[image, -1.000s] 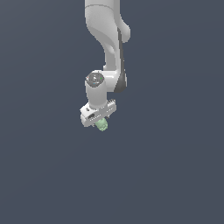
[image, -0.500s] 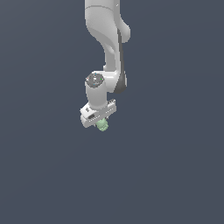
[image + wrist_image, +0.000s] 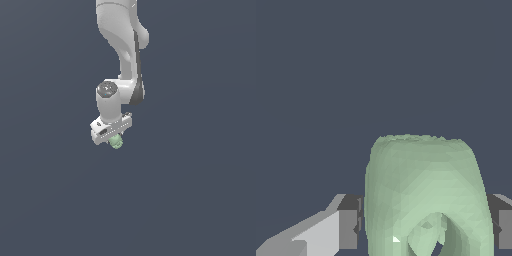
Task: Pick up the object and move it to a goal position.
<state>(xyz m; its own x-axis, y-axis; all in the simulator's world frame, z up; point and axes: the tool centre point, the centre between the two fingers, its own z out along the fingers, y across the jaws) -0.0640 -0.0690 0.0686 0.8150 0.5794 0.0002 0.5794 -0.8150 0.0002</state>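
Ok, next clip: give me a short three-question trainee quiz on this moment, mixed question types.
1. True or false: the object sits between the two fingers.
2. Multiple choice: what colour is the object? A) red B) pale mint green C) yellow
3. Fill in: in the exterior view, the object shows just below the white ____.

Key
1. True: a finger flanks it on each side in the wrist view.
2. B
3. gripper

Object [image 3: 423, 195] bottom cut off
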